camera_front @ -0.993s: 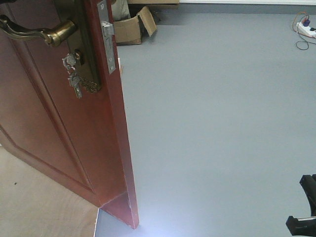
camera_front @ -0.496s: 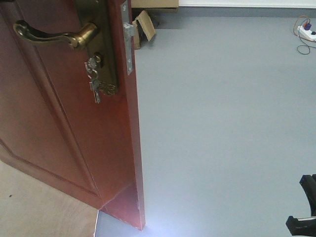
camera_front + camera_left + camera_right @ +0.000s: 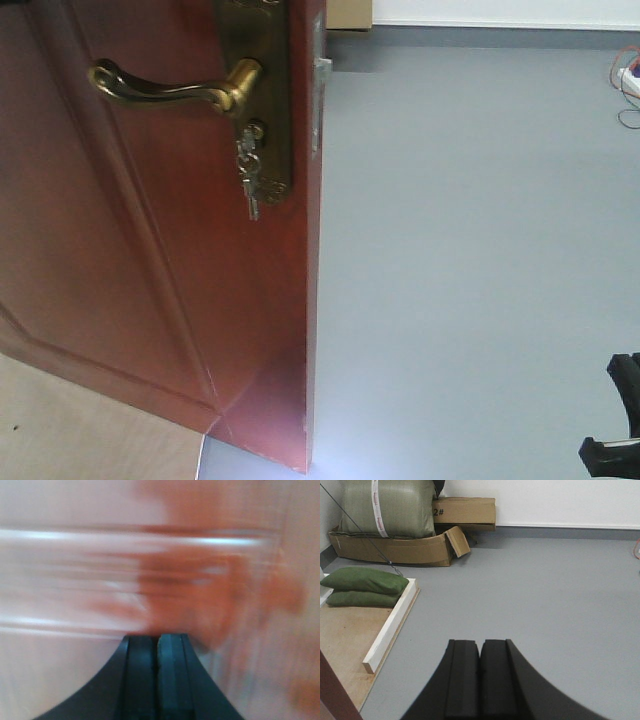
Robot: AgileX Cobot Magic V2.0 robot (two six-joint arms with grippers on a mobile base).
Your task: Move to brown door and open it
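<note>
Where we are: parked right up at the tall glossy reddish-brown wooden door (image 3: 150, 280). It fills the left half of the front view, with its free edge turned toward us.
Door state: open grey floor (image 3: 470, 260) shows right beside that edge and no frame meets it, so we reckon it's off the latch and partly swung.
Hardware: the curved brass lever handle (image 3: 170, 88) sits on an ornate bronze backplate (image 3: 262, 60). A little bunch of silver keys (image 3: 248, 185) dangles below it, and a metal latch plate (image 3: 318, 100) is on the edge. Nothing is gripping any of it.
Left claw (image 3: 157, 639): black pads clenched together with nothing between them. Everything ahead is a reddish-brown smear, so it's very near the door panel. We can't tell if it's touching.
Right claw (image 3: 480, 644): also pinched closed and empty. It points out over the floor toward some flattened brown cardboard boxes (image 3: 410, 547) and green sandbags (image 3: 365, 580), well apart from the handle.
Done, we think: the drive-up, plus getting the door ajar.
Left, we think: maybe swinging it wider. How far open it stands isn't clear from these angles, so we can't call it finished.
</note>
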